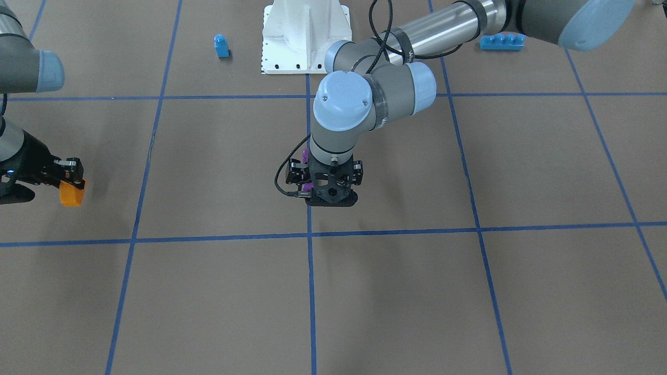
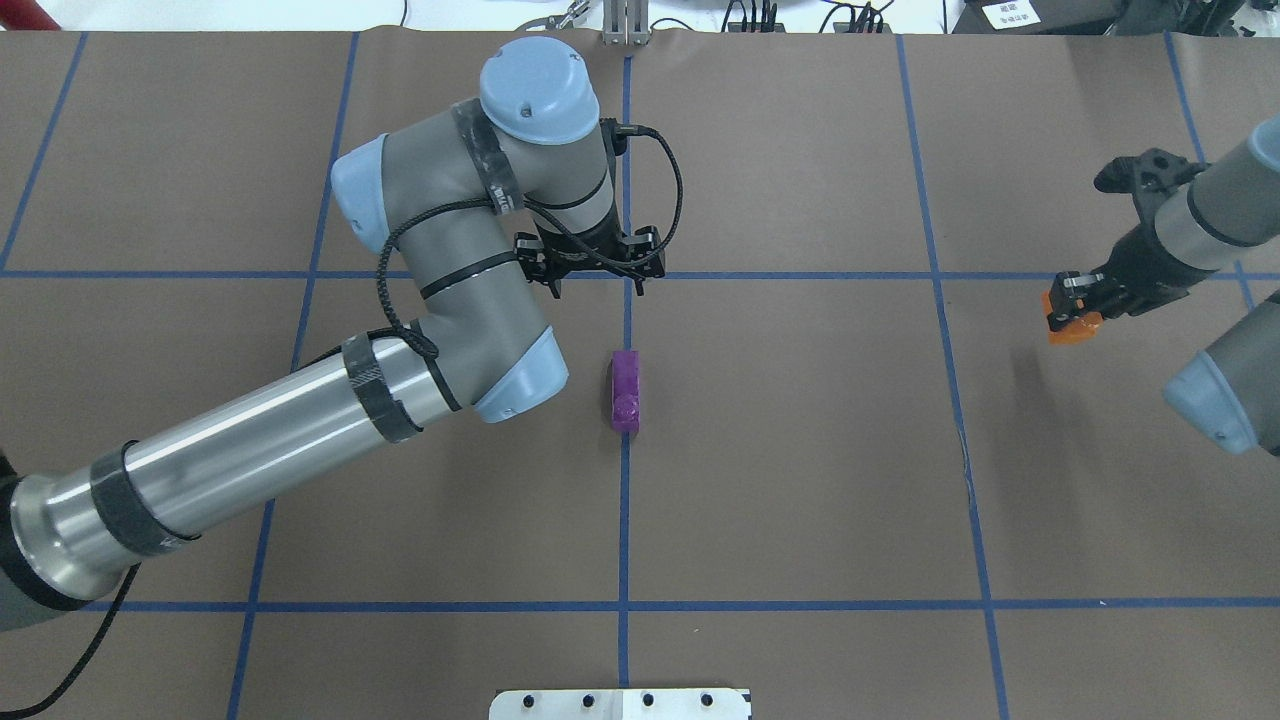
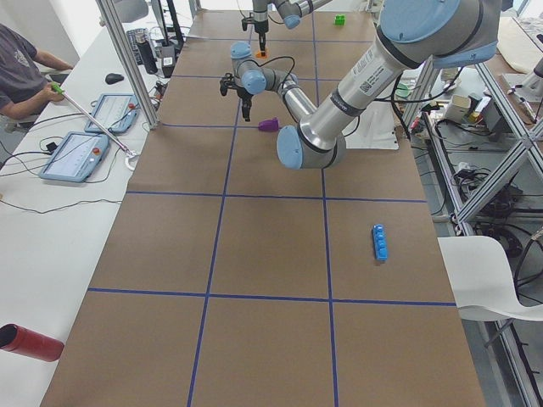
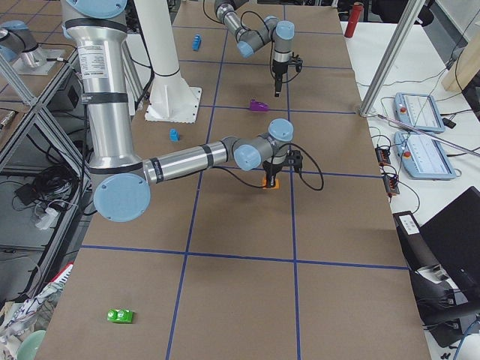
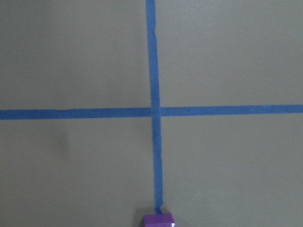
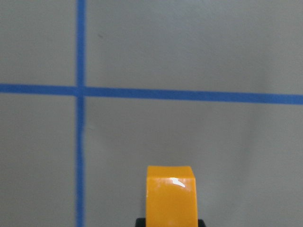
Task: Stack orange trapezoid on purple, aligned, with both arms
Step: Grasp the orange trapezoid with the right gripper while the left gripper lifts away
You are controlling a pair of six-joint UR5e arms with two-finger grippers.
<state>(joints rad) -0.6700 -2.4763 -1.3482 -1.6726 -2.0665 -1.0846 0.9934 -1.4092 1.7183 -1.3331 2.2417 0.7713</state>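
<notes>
The purple block (image 2: 625, 390) lies on the table on a blue tape line, near the middle. It also shows at the bottom edge of the left wrist view (image 5: 158, 220). My left gripper (image 2: 597, 268) hangs over the tape crossing just beyond it, apart from it, and looks open and empty. In the front-facing view the gripper (image 1: 327, 183) hides most of the block. My right gripper (image 2: 1076, 302) is shut on the orange trapezoid (image 2: 1072, 324) far to the right, close to the table. The orange trapezoid fills the bottom of the right wrist view (image 6: 170, 196).
A small blue one-stud block (image 1: 221, 46) and a long blue brick (image 1: 502, 41) lie near the white base pedestal (image 1: 305, 36). A green block (image 4: 120, 316) lies at the table's right end. A red cylinder (image 3: 30, 342) lies off the table.
</notes>
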